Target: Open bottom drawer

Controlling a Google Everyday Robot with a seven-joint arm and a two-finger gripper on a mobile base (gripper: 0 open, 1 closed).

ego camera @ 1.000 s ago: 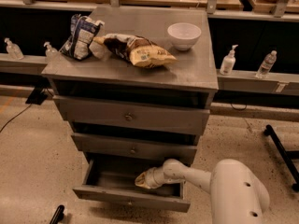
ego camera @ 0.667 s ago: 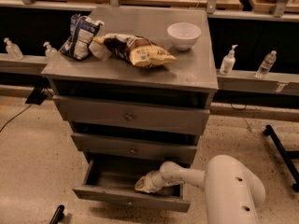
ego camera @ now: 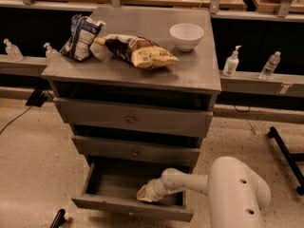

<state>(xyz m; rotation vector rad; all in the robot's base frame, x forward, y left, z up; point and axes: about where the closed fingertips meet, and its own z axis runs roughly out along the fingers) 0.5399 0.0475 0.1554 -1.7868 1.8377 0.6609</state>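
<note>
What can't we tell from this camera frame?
All camera view:
- What the end effector touches, low inside the open bottom drawer near its front: hidden by its own wrist.
- The drawer floor on the right: covered by the arm.
- Contents of the top drawer and middle drawer: hidden behind their fronts.
- The robot's white body: cut off by the bottom edge.
</note>
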